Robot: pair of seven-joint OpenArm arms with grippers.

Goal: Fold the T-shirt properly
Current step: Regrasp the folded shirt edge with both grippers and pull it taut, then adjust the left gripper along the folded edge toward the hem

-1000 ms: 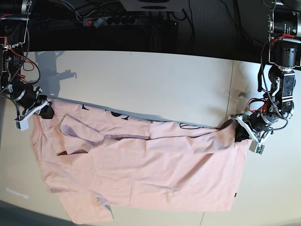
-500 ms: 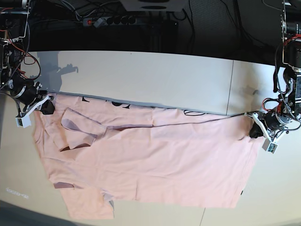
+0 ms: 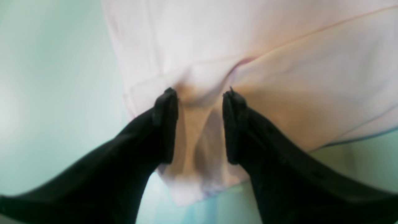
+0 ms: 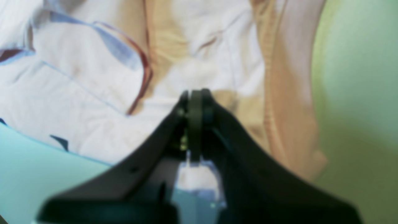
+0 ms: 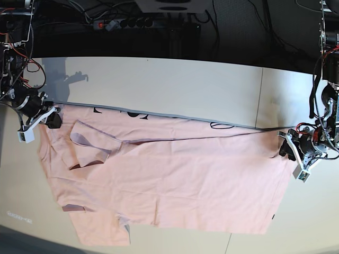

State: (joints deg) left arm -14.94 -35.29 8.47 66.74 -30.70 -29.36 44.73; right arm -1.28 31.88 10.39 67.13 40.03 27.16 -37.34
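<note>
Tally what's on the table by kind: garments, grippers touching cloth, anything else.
Garments: 1, the pale pink T-shirt
Grippers touching cloth: 2, the left gripper open around a corner, the right gripper shut on the opposite corner
Other loose items on the table: 0
Total: 3

T-shirt [image 5: 175, 180] on table [image 5: 175, 87], between claws

White tabletop [image 5: 175, 87], dark bkgd w/ cables [image 5: 233, 26]
</note>
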